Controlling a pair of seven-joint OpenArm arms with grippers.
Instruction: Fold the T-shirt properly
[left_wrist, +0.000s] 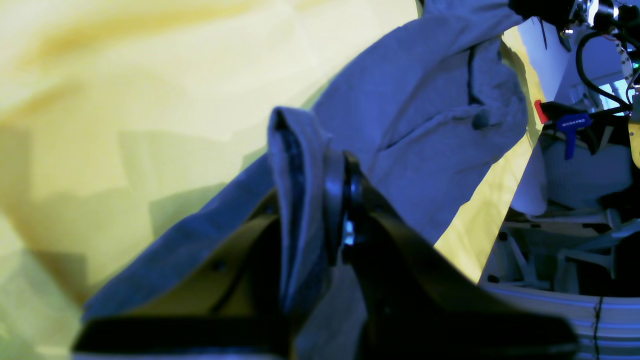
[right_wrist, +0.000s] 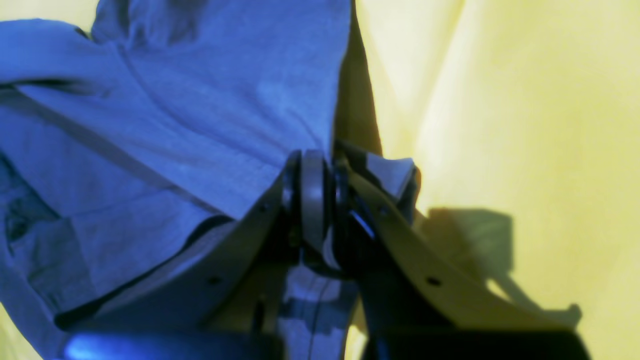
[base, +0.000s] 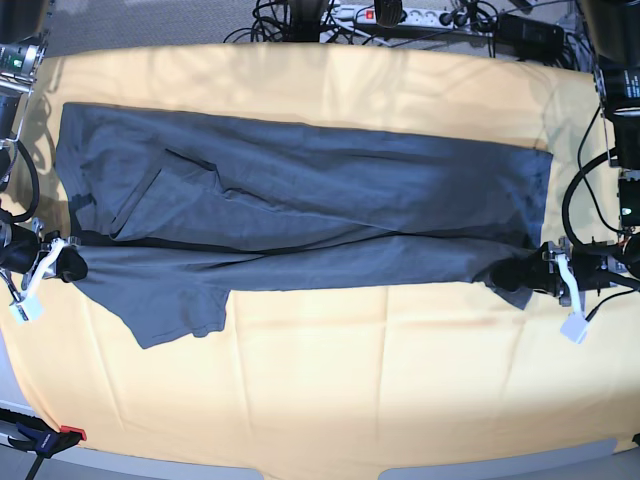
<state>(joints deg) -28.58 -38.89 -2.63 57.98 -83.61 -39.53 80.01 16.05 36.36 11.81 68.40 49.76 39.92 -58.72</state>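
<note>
Together, two end effectors grip one slate-blue T-shirt (base: 370, 180), spread across the yellow-covered surface (base: 320, 410) between them. The left end effector (left_wrist: 315, 185) is nearly closed, a raised ridge of fabric pinched between its fingers; the right end effector (right_wrist: 320, 185) is likewise nearly closed on a fold of the shirt. Blur softens both sets of fingers in the wrist views, and the cloth caught between them is partly hidden.

A narrow band of fabric runs from one end effector to the other along the near side in the base view, with the broad body of the shirt beyond it. One sleeve-like flap lies on the surface just beside the right end effector, toward the middle; a smaller bit of cloth hangs under the left one. Which part of the garment each holds cannot be told, and the collar cannot be made out.

Two arms are counted, both cut off by the base view's side edges. One red-and-blue clamp (base: 50, 437) sits nearer the camera than the right end effector, cropped by the frame; a red sliver at the opposite edge is too cropped to identify.
</note>
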